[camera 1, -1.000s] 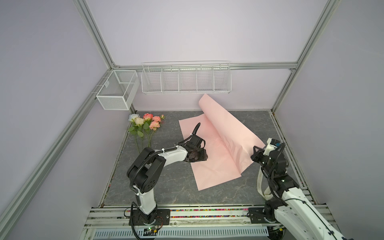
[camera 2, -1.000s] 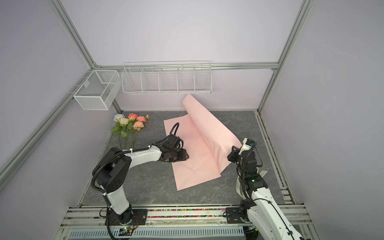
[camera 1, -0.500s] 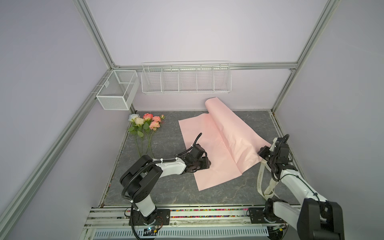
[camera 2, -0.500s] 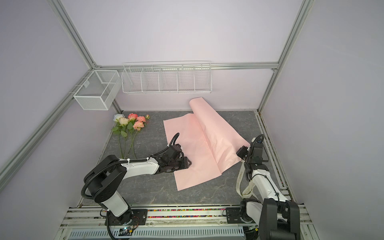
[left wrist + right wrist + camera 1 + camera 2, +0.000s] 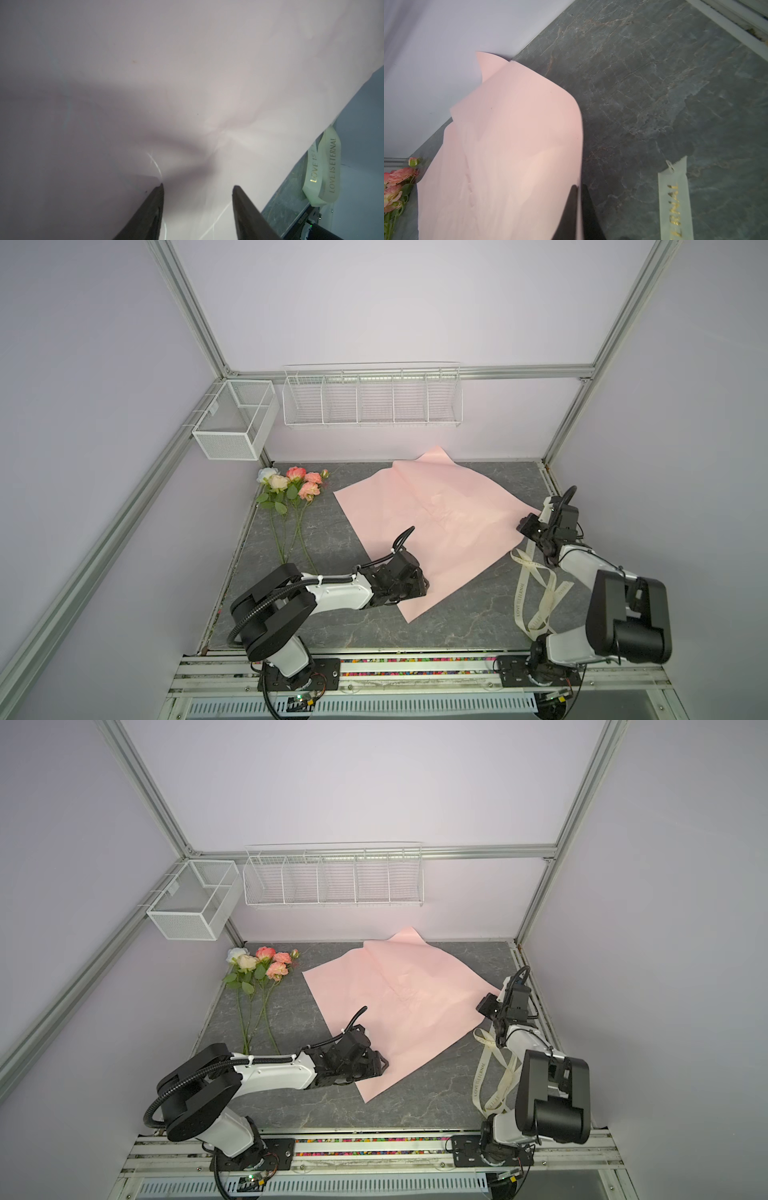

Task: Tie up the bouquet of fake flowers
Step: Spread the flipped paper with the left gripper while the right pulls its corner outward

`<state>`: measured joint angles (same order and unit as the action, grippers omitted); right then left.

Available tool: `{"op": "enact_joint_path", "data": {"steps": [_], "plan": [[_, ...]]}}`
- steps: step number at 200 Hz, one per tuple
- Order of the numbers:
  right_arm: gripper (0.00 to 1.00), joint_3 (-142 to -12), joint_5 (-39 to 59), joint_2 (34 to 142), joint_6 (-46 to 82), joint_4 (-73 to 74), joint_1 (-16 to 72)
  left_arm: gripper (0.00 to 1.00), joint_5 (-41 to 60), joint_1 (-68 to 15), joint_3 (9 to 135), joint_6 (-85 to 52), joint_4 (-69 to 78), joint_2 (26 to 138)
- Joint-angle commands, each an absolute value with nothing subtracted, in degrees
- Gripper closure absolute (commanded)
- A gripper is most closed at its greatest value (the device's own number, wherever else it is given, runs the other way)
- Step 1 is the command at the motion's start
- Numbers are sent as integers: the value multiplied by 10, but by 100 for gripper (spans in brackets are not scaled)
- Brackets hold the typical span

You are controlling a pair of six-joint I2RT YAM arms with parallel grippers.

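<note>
top views: bouquet (image 5: 291, 493) lies far-left, stems running toward the near edge, well apart from the left gripper (image 5: 417, 587), the nearer one, half-spread and empty on the wrapping paper (image 5: 432, 518); right gripper (image 5: 527, 527) pinches its corner.

Bouquet (image 5: 308, 490) left of paper sheet (image 5: 432, 522); ribbon (image 5: 520, 597) right.

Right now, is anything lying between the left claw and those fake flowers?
Nothing visible does. The left claw sits open on the pink paper; the bouquet lies off the sheet, to its left, with only bare tabletop between them.
</note>
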<state>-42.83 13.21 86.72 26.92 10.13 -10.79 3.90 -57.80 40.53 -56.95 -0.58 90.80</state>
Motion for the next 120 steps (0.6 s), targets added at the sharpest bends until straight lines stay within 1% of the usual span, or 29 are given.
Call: {"op": "enact_joint_path", "data": {"steps": [1,13,31,43,64,92,120], "plan": [[94,-491,244,921,247,68,-108,44,10,-579,410,-565,-88,870],[94,-527,261,950,236,21,-105,44,-1,-579,416,-558,-99,842],[94,-548,251,967,214,-27,-99,42,-27,-577,425,-560,-132,800],[94,-557,239,969,197,-42,-94,41,-53,-577,433,-561,-168,778],[94,-584,249,991,177,-74,-88,40,-87,-569,433,-548,-207,748],[94,-621,271,1026,152,-106,-72,40,-81,-538,416,-542,-219,713],[94,-640,249,1046,139,-129,-61,40,-82,-520,397,-541,-219,680]]}}
